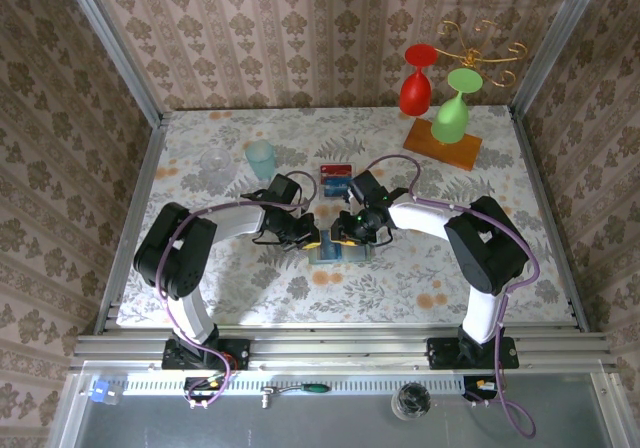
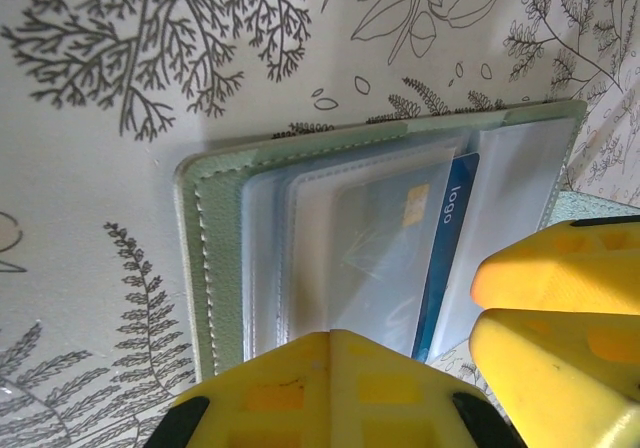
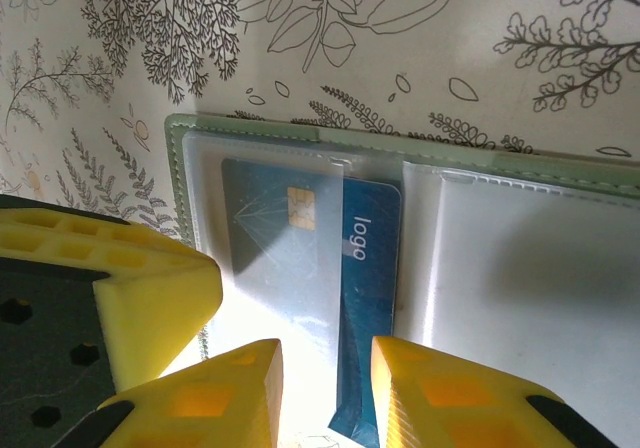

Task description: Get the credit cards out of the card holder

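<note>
At table (image 1: 400,293) centre: card (image 3: 370,268) end-on to right gripper (image 3: 325,368)

Between the two grippers, find the holder (image 3: 178,178) spread open and flat, both sets of yellow fingers down over its near edge. On the left of the right wrist view, see the blue card lying half under a clear sleeve (image 3: 270,298), with one bare strip marked "logo" beside it.

Note the long axis: running from the holder's far rim straight toward the right gripper, near end between its two fingers. Read that gripper as narrowly parted, straddling the card's end. Cannot tell whether either pad touches card or sleeve.

Read the left gripper (image 2: 330,348) as closed, fingers together, tip resting on the near edge of the sleeves just beside the right one. Seems to be pinning the holder down. Cannot tell whether a sleeve is nipped.

Judge the right arm the nearer to the card and in line with it. For the coming move, expect a sideways draw across that axis, to the right, out of the sleeve's open side, with the holder pinned. Beware of dragging the sleeve along with the card.
</note>
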{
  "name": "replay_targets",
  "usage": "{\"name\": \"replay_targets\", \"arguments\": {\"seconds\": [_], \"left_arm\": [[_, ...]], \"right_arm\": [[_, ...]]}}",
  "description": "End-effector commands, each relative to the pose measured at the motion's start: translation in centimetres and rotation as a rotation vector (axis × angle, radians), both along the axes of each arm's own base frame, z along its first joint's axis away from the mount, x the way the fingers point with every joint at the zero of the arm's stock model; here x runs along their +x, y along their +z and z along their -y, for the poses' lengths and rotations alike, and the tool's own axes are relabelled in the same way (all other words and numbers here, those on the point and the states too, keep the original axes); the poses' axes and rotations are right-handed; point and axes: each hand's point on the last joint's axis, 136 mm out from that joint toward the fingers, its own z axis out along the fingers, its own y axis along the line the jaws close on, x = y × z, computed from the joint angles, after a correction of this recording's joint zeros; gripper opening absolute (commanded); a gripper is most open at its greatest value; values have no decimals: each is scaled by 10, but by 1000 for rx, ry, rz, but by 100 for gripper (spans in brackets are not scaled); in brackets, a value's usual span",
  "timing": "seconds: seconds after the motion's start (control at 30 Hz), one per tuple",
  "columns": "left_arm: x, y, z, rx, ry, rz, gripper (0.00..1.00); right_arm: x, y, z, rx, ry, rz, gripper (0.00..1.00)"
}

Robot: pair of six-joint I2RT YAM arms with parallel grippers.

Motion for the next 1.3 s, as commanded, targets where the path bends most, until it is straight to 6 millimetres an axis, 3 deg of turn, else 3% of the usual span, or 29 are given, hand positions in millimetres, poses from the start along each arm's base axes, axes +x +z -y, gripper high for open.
{"name": "replay_targets", "arguments": {"seconds": [0.0, 0.37, 0.73, 1.27], "left_arm": [[-2, -3, 4, -7, -21, -11, 0], [-10, -22, -8, 43, -11, -46, 0], [-10, -23, -12, 47, 2, -49, 0], [-8, -22, -12, 46, 5, -50, 0]], "right_arm": [[-3, -2, 6, -11, -20, -16, 30], [-4, -11, 4, 8, -25, -42, 29], [-5, -26, 2, 40, -41, -86, 29], [-2, -12, -5, 119, -51, -67, 17]]}}
